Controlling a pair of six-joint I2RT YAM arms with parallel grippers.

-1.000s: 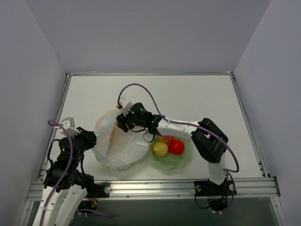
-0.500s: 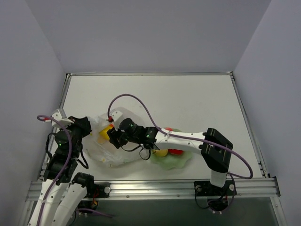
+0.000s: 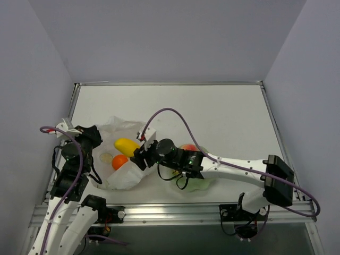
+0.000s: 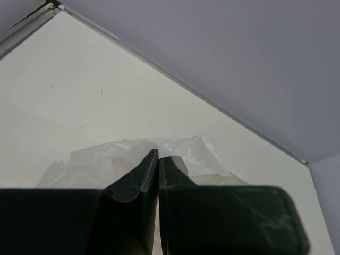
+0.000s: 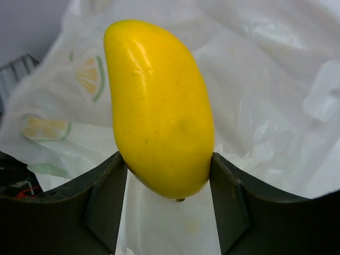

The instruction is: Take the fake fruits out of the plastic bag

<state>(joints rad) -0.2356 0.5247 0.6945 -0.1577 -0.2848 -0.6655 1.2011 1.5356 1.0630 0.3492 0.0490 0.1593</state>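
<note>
Pointing away from right pincer (image 5: 166, 159): gripped elongated yellow fruit (image 5: 159, 101).

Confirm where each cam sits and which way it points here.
Top external: above and behind the bases, looking down on the table; both arms show.
Left wrist: on the left arm, facing past its shut left gripper, which pinches the plastic bag, toward the far wall.
Right wrist: on the right arm, facing the elongated yellow fruit held in the right gripper, bag behind.
Shared: top and right wrist both show that fruit and bag.
</note>
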